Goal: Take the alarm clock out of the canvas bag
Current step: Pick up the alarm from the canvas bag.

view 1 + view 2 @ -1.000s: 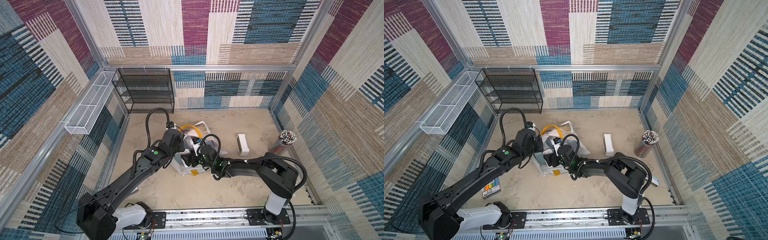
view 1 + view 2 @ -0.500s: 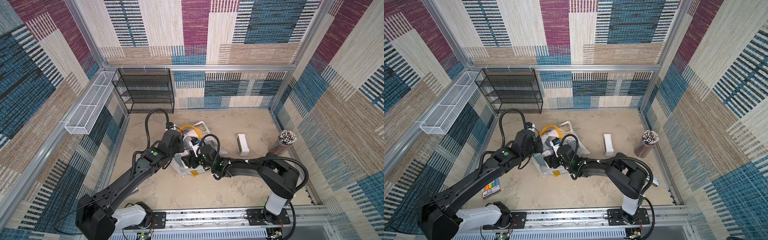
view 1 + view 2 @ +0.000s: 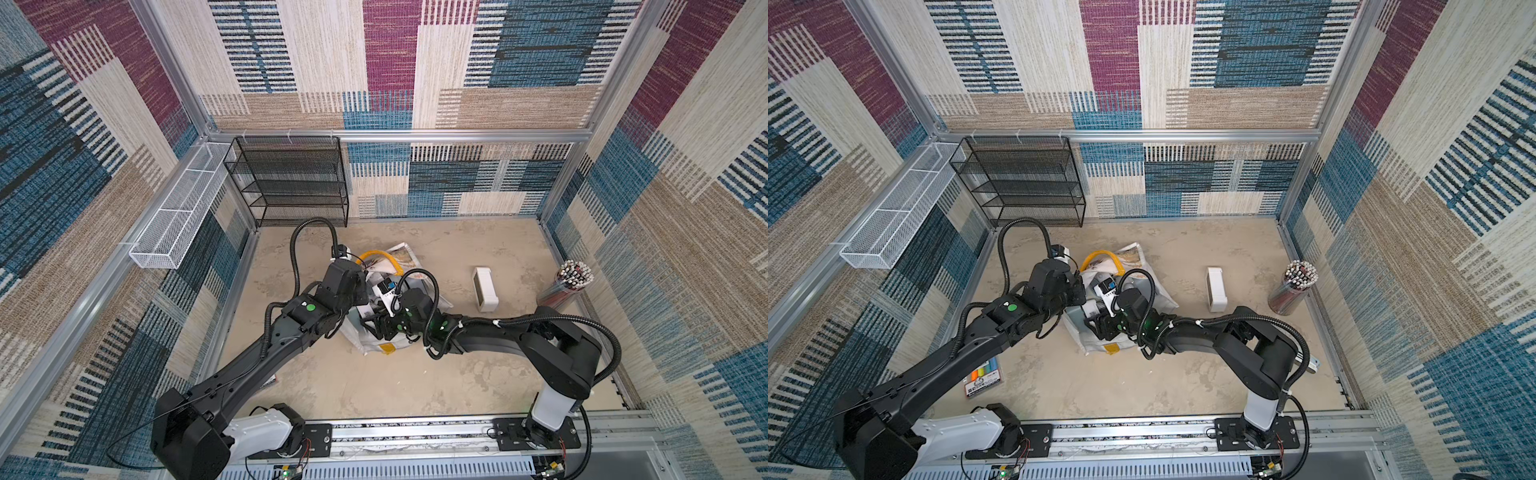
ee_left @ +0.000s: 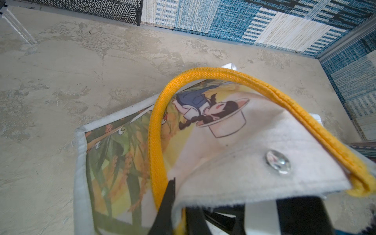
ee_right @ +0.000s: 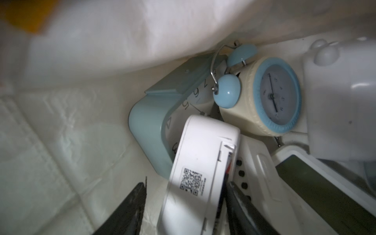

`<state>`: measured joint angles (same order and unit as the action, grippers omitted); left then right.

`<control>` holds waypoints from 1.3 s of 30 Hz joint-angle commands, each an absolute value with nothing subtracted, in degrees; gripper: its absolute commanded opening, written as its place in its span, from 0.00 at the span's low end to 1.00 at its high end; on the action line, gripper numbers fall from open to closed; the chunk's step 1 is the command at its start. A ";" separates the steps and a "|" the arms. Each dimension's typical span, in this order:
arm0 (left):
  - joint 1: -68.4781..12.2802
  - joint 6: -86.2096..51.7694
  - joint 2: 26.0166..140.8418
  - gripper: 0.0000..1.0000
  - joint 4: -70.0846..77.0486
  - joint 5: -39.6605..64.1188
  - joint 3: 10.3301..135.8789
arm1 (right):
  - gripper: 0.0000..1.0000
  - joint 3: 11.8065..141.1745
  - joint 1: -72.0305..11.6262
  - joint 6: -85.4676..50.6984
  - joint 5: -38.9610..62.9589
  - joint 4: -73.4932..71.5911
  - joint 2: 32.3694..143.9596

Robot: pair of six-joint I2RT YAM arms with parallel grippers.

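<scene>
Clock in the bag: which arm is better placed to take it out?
Right. The right gripper is inside the canvas bag, jaws open around a white clock; the left gripper holds the rim.

A black mesh rack [image 3: 291, 183] stands in the far left corner of the table [image 3: 457, 245], a white wire basket [image 3: 178, 216] beside it. A pencil tube [image 3: 567, 284] stands at the right edge.

Tabletop [image 3: 374, 386]: canvas bag [image 3: 405, 259], white box [image 3: 485, 289], pencil tube [image 3: 567, 282], marker pack [image 3: 982, 376].
</scene>
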<state>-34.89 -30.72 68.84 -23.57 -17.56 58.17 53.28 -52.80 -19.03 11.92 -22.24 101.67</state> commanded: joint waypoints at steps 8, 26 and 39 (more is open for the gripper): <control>-34.80 -32.16 68.25 0.00 -23.46 -19.30 57.75 | 0.65 58.11 -53.00 -15.23 8.50 -11.84 104.12; -34.80 -32.65 67.62 0.00 -23.55 -19.60 57.31 | 0.49 58.62 -53.09 -12.80 8.96 -9.84 104.02; -34.80 -32.89 67.44 0.00 -24.41 -20.64 57.05 | 0.34 57.89 -53.09 -14.84 8.46 -9.49 100.97</control>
<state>-34.89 -31.79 67.79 -23.62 -18.31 57.17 58.04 -52.88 -13.74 7.79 -8.23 102.06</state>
